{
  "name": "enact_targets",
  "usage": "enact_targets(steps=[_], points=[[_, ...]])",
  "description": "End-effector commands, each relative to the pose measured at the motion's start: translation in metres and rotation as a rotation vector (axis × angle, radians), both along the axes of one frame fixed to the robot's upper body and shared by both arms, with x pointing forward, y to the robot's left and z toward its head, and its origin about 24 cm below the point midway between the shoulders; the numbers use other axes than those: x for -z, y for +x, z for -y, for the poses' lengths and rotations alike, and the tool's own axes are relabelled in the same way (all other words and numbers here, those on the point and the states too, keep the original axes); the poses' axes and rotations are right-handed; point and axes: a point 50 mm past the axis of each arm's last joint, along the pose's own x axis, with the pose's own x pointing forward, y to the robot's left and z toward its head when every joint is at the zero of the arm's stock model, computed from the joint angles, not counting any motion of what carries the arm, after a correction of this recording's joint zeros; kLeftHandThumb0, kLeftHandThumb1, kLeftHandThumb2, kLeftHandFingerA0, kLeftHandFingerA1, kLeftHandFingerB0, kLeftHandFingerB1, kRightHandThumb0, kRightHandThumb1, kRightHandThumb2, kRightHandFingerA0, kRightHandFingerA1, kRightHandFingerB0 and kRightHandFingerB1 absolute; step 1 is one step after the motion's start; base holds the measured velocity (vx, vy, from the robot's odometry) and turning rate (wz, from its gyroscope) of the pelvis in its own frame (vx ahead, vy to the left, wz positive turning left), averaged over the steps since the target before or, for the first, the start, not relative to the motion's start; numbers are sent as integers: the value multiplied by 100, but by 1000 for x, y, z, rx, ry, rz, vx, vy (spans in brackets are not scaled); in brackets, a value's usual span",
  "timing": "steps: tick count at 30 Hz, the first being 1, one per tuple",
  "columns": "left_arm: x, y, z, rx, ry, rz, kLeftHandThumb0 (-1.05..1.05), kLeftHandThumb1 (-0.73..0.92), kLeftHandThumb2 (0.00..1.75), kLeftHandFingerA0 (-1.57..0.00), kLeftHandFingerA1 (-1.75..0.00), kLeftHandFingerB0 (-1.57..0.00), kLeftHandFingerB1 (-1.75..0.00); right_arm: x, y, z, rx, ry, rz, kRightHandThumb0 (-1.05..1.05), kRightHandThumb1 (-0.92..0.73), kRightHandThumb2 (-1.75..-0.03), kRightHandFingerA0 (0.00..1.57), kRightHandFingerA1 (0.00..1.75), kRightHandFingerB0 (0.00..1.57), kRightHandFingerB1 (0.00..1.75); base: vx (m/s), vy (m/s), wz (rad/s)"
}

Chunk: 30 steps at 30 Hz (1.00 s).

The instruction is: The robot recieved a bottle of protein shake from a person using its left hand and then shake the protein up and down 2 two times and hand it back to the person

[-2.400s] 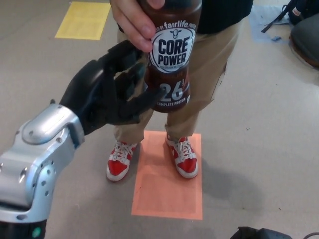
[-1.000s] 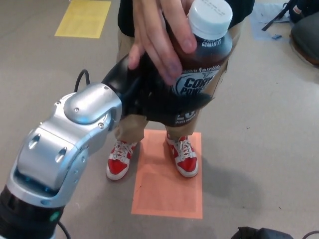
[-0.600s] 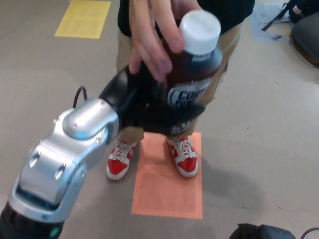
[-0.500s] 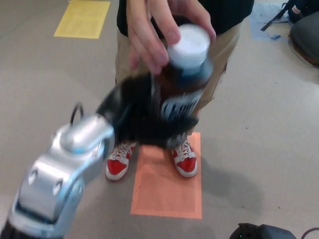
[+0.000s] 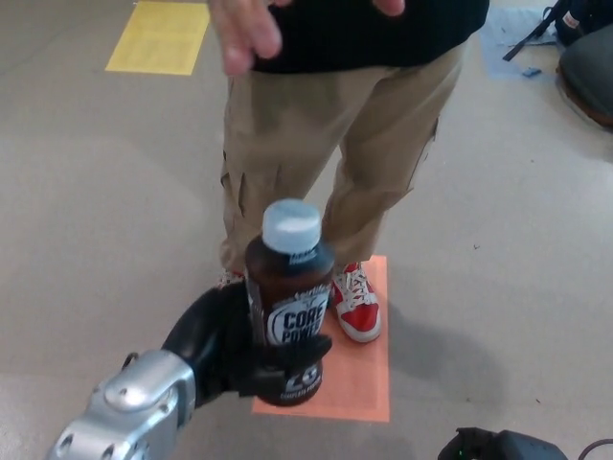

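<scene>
Left hand [image 5: 230, 347] low in the frame, coming in from the lower left on a silver forearm [image 5: 129, 417]. Black fingers [image 5: 287, 356] clamped around the lower half of the bottle [image 5: 288, 302], one finger crossing the front of the label just under the "CORE POWER" print. Bottle upright, dark brown body, white cap [image 5: 291, 226] on top, cap closed. Bottle sits in the lower centre of view, in front of the person's shins, held clear of the floor as far as can be told. Person [image 5: 345, 125] stands just beyond it: tan trousers, dark top, red and white shoe [image 5: 355, 304] showing to the right of the bottle, the other shoe mostly hidden behind the hand and bottle. Person's hand [image 5: 246, 29] at the top edge, fingers spread, blurred, well apart from the bottle and not touching it. A second fingertip shows at the top edge further right. Orange floor mat [image 5: 359, 383] under the person's feet, partly covered by bottle and hand. Yellow mat [image 5: 158, 38] at upper left on the grey floor. Dark object [image 5: 503, 447] at the bottom right edge, part of the right hand. Right hand only partly in view.
</scene>
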Motion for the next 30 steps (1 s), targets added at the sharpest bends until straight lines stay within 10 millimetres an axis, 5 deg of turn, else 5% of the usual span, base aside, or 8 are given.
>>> enact_targets(steps=[1, 18, 21, 23, 26, 28, 29, 30], points=[[14, -1, -19, -48, 30, 41, -15, 77, 76, -93, -144, -80, -101, 0, -1, 3, 20, 3, 15, -40, -73, -82, 96, 97, 81, 58, 0, 0, 0], [54, -11, -44, -84, 81, -61, -20, 75, 77, -89, -146, -79, -103, 0, -3, 3, 32, 25, 15, -35, -66, -99, 97, 98, 86, 70, 0, 0, 0], [39, -2, -45, -103, 12, -13, -17, 73, 79, -86, -148, -78, -103, -1, -3, 4, 24, 21, 26, -35, -66, -98, 98, 98, 86, 71, 0, 0, 0], [-17, 25, -44, -151, -99, 118, -17, 80, 71, -81, -153, -73, -101, -1, -3, 5, 31, 23, 26, -33, -64, -101, 96, 97, 84, 72, 0, 0, 0], [-56, 38, -46, -184, -170, 214, -15, 83, 75, -85, -155, -74, -110, -1, -1, 3, 32, 21, 28, -33, -65, -98, 98, 100, 83, 72, 0, 0, 0], [-49, 35, -45, -185, -164, 198, -9, 83, 76, -85, -152, -70, -109, -2, 1, 3, 35, 20, 30, -34, -66, -97, 99, 100, 84, 72, 0, 0, 0], [-36, 31, -44, -172, -137, 158, -9, 81, 75, -88, -149, -72, -98, -2, 0, 3, 36, 23, 30, -33, -65, -97, 98, 99, 84, 72, 0, 0, 0], [-17, 24, -43, -158, -108, 94, -10, 76, 76, -86, -155, -73, -107, -1, -1, 3, 39, 28, 27, -33, -66, -95, 97, 100, 83, 71, 0, 0, 0]])
